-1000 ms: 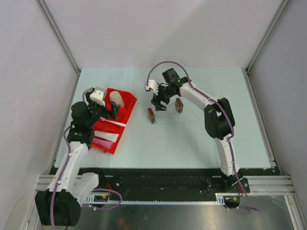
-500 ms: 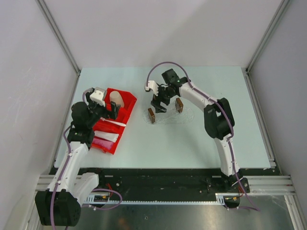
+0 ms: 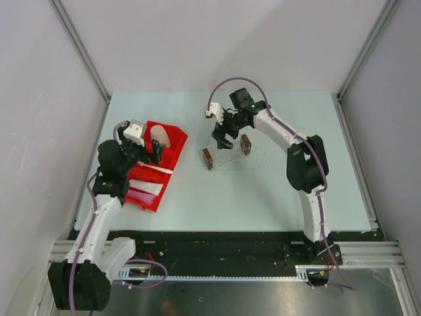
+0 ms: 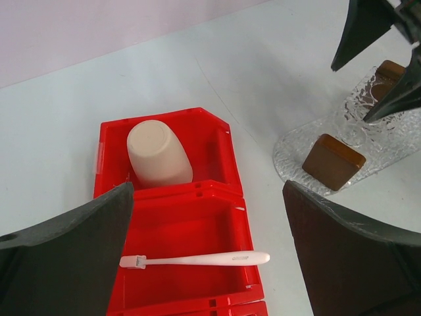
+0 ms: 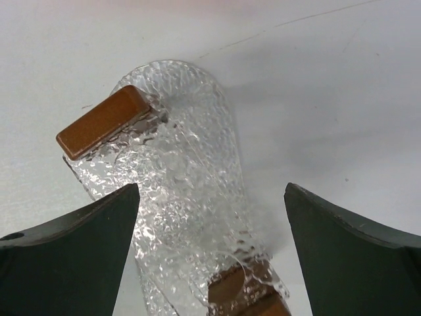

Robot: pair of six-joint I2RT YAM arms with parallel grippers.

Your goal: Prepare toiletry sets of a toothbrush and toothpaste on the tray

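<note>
The white toothbrush (image 4: 197,259) lies flat in the middle compartment of the red bin (image 4: 227,151), also seen from above as the toothbrush (image 3: 155,170). My left gripper (image 4: 207,187) hovers open above it, touching nothing. A white toothpaste tube (image 3: 146,187) and a pink tube (image 3: 137,196) lie in the bin's near compartment. The clear tray (image 5: 191,178), a brown block (image 5: 105,122) at each short end, lies bare on the table. My right gripper (image 5: 212,187) hangs open just over the tray (image 3: 227,160), holding nothing.
A tan paper cup (image 4: 158,155) lies in the far compartment of the red bin (image 3: 172,153). The right arm's dark fingers (image 4: 364,29) show beyond the tray (image 4: 296,141) in the left wrist view. Grey walls close in the pale table on three sides.
My right gripper has opened a little wider and lifted back from the tray toward the far side. The left arm and the things in the bin have not moved.
</note>
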